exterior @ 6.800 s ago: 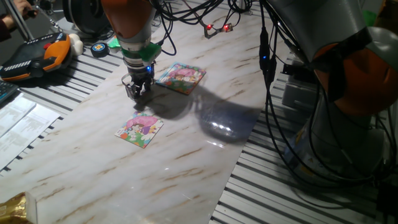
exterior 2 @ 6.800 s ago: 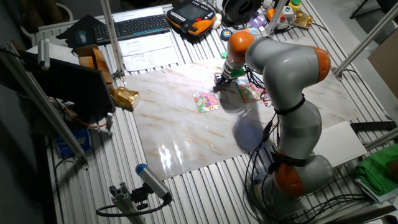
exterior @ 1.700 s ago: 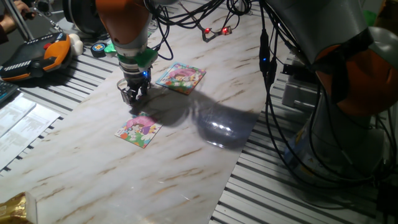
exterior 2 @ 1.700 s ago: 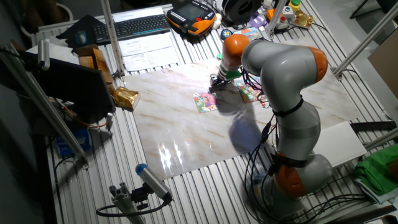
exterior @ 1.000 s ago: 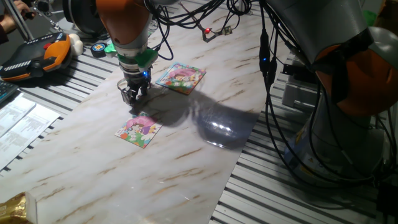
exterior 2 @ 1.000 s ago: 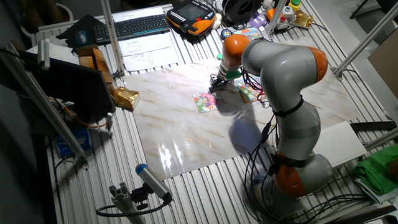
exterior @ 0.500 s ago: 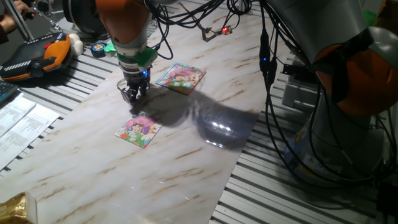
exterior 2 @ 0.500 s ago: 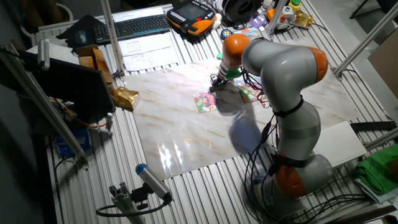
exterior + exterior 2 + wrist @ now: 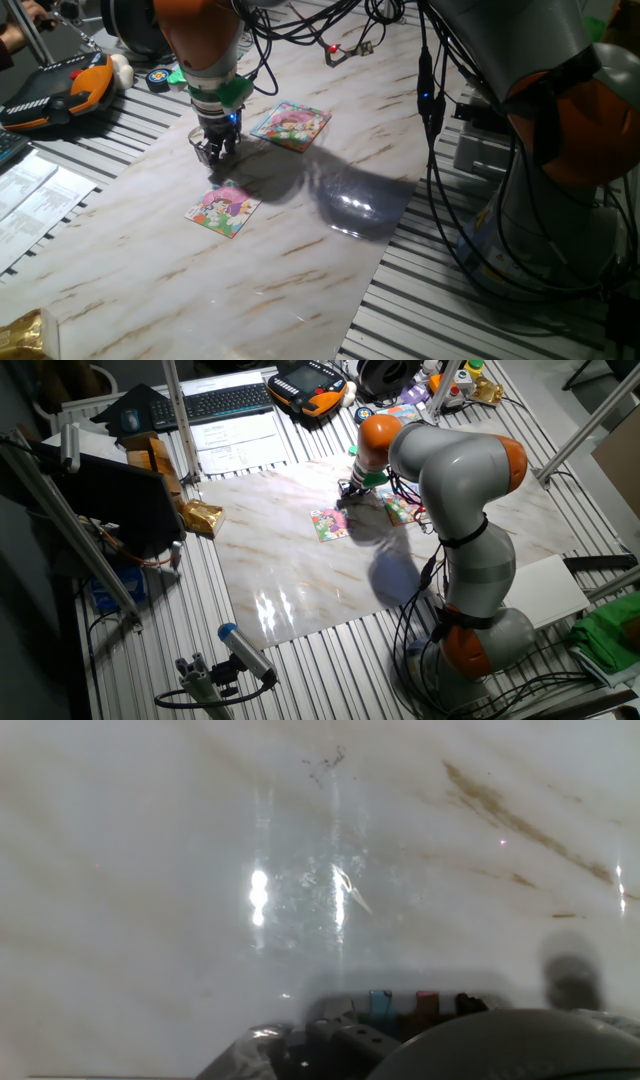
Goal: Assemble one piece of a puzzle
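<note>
Two puzzle boards here: one (image 9: 223,209) just in front of the gripper (image 9: 213,159), one (image 9: 291,124) off to its right. Can't tell if the fingers are clenched, and I can't spot the piece anywhere.

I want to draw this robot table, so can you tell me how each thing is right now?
gripper: pointing down, low over the marble table; open or shut cannot be told.
near puzzle board: lying flat, just in front of the gripper.
far puzzle board: lying flat, apart from the gripper.
piece: too small to find.
black disc: lying flat on the slats beyond the marble.
</note>
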`<state>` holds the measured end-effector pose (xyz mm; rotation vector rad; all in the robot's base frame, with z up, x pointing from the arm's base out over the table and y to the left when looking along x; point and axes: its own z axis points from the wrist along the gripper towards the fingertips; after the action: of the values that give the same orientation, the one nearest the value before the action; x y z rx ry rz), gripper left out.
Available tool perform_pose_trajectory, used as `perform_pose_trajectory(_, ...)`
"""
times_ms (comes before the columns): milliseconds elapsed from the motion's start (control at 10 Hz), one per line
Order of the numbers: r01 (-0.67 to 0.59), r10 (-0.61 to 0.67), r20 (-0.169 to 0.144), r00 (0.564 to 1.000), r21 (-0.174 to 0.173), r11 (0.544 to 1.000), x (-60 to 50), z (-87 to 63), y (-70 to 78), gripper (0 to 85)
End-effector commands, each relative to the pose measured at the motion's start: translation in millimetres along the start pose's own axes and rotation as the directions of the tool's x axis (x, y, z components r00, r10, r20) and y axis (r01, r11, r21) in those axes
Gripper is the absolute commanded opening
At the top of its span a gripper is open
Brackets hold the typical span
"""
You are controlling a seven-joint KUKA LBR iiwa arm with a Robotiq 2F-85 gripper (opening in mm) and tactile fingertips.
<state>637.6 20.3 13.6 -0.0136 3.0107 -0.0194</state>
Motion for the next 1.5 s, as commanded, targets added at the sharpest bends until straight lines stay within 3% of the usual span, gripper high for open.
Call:
perform_pose_trajectory(0, 0.0, 0.0, 0.0, 1.0, 0.001, 1.0, -0.7, -2.1, -0.2, 37.7)
perform_pose_trajectory(1400, 0.001, -0.001, -0.017, 1.0, 0.009, 1.0, -2.2, -15.3, -1.9, 39.3)
